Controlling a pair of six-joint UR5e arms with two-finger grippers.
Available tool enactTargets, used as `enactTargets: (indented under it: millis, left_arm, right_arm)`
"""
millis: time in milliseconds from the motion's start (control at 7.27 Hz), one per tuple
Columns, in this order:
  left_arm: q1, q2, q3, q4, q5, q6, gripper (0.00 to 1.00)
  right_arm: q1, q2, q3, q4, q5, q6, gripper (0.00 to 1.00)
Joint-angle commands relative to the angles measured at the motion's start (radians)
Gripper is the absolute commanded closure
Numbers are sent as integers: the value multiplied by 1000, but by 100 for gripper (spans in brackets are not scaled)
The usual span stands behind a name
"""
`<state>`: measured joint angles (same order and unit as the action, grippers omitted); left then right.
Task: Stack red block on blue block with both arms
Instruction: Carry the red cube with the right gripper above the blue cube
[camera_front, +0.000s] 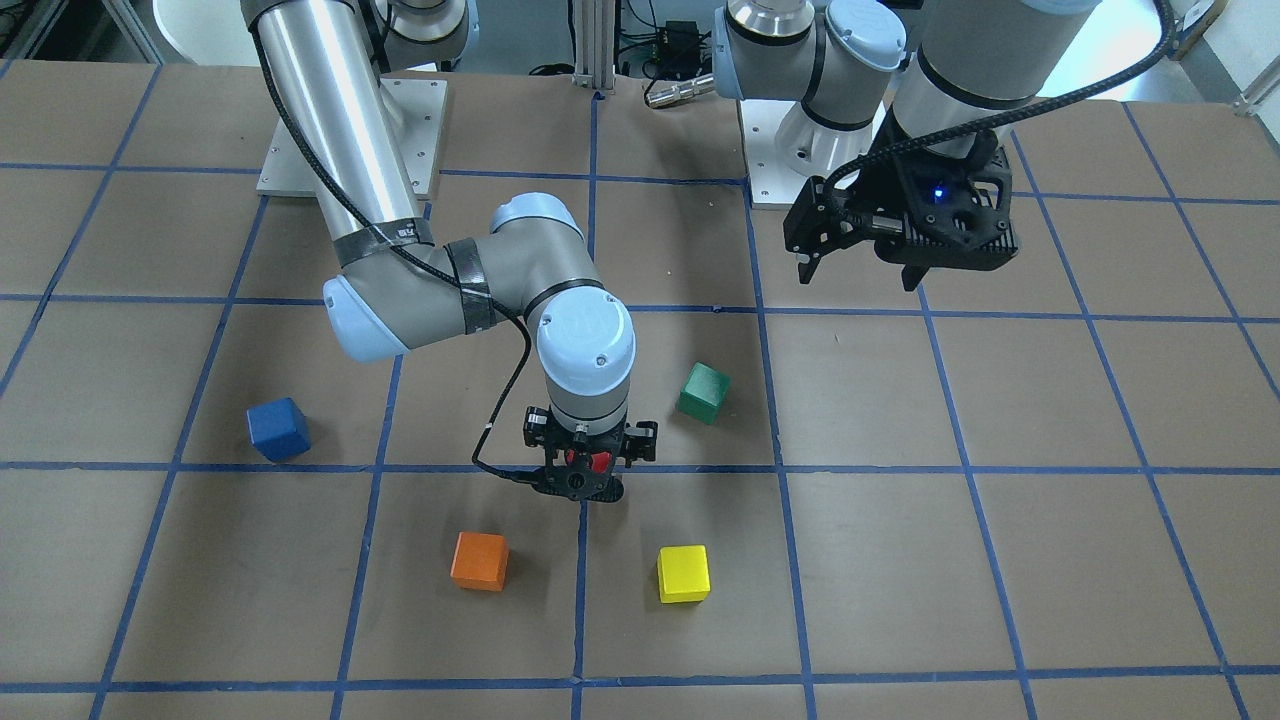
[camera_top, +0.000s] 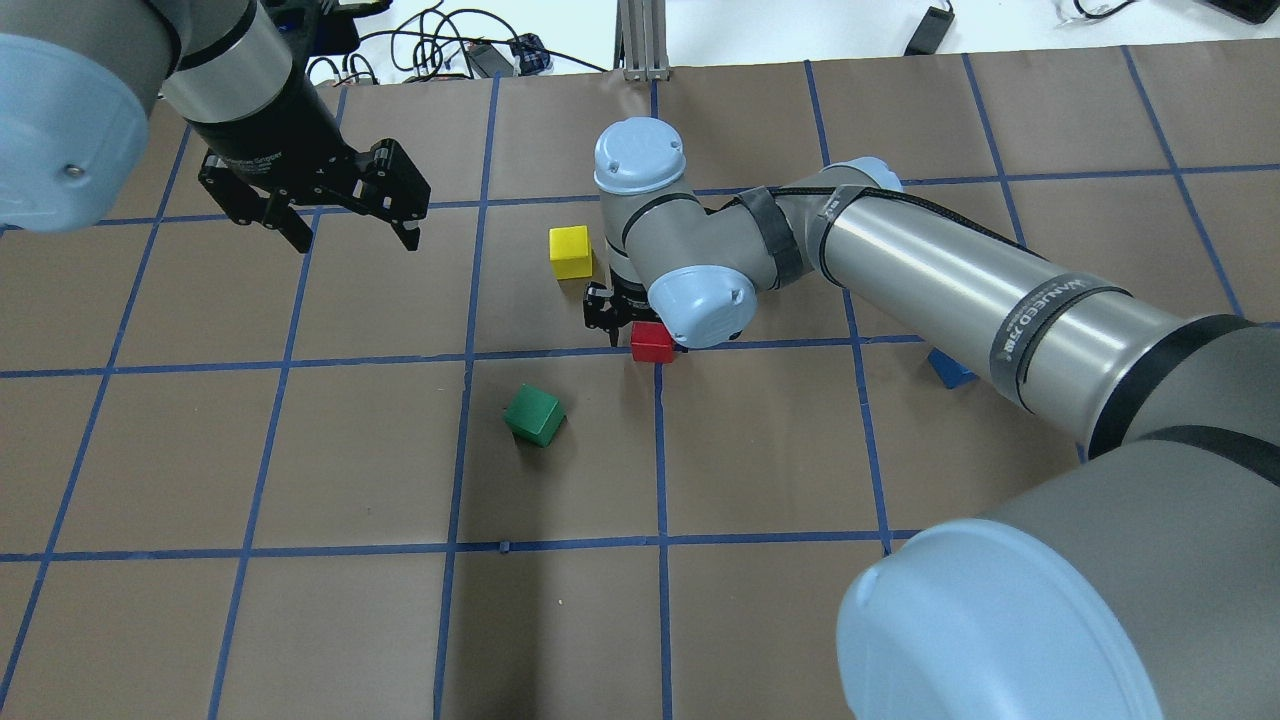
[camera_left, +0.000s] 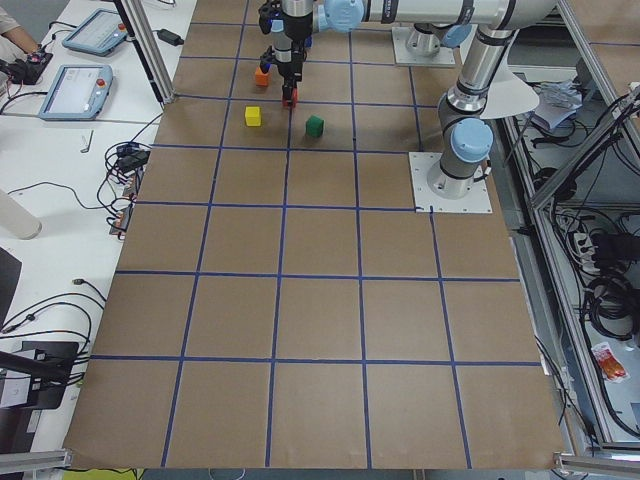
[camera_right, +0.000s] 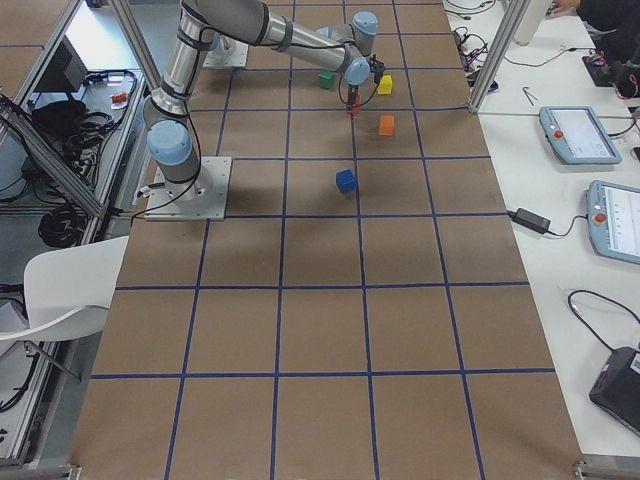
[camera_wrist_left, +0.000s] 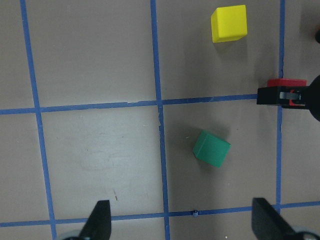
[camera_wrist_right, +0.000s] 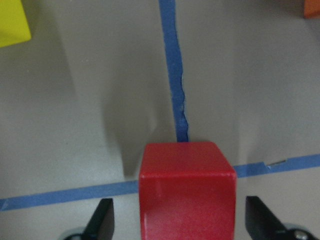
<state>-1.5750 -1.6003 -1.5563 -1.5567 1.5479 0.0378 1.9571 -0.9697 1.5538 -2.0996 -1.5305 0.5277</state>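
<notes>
The black right claw (camera_wrist_right: 181, 220) straddled the small matte red cube (camera_wrist_right: 186, 185), unclenched; the left claw (camera_top: 355, 232) hung released.

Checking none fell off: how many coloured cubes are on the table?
5. The red block sits inside the open right gripper, mid-table; green cube nearer the robot; yellow cube and orange cube on the operators' side; blue block off to the robot's right.

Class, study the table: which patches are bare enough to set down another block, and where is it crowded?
Bare: the table's row of squares on the robot's side of the green block, and the squares under the left gripper. Crowded: around the red block, straddled by the right gripper, with yellow block and orange block nearby.
</notes>
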Motion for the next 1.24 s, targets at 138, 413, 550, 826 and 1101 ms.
enactTargets:
  millis: [138,413,550,826,1101]
  left_arm:
    - [1,0,-18,21,0,-1,0]
    - [0,-1,-18,23,-2,-1,0]
    - [0,-1,-16,23,-3,-1,0]
    - [1,0,-18,23,-2,5,0]
    - [1,0,-18,23,-2,5,0]
  right_arm:
    - [-12,-10,-9,26,4,5,100]
    - [-65,-131,-15,131,-5,-44,100]
    - [-155,-217,-32,253,-2,-98,100]
    - [-338,-334,-15,392,-11,-312,100]
    - [-478,-359,23,414,-61,-571,100]
